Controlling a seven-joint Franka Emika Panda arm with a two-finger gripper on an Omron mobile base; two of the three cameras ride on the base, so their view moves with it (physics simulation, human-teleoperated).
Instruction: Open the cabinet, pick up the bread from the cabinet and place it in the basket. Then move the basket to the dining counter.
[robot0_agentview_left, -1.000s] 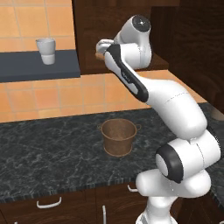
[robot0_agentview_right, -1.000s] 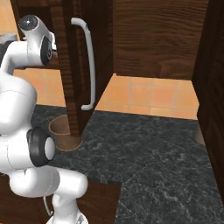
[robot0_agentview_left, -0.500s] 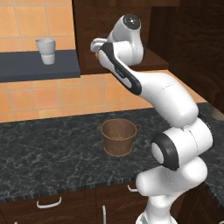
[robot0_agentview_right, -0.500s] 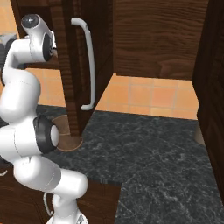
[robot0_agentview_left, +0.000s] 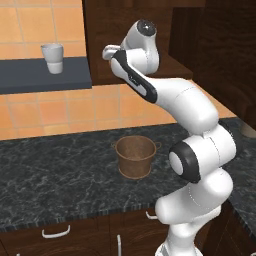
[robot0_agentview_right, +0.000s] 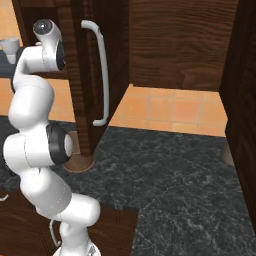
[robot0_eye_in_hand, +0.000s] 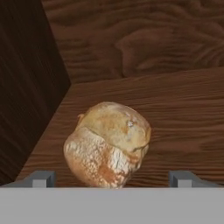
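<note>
The gripper (robot0_eye_in_hand: 111, 179) is inside the cabinet (robot0_agentview_right: 100, 60), and its two fingers are wide apart with nothing between them yet. The bread (robot0_eye_in_hand: 107, 144) sits on the wooden shelf right in front of the hand, near 6 o'clock in the hand view. One finger tip is at about 7 o'clock and the other at about 5 o'clock, one on each side of the roll. The cabinet door is already open, with its long silver handle (robot0_agentview_right: 101, 70) sticking out toward the room.

The basket (robot0_agentview_left: 135, 156) waits down on the black countertop (robot0_agentview_left: 55, 170), well below the shelf, near the middle of the left base view. A white cup (robot0_agentview_left: 52, 58) sits on a shelf at about 10 o'clock.

What could go wrong? The bread is round and lumpy, so it could roll away if one finger bumps it first. The hand could squeeze too high and the roll could pop out. The corner wall is close at 9 o'clock, so a finger might hit the wood. On the way out, the arm could knock the open door.
</note>
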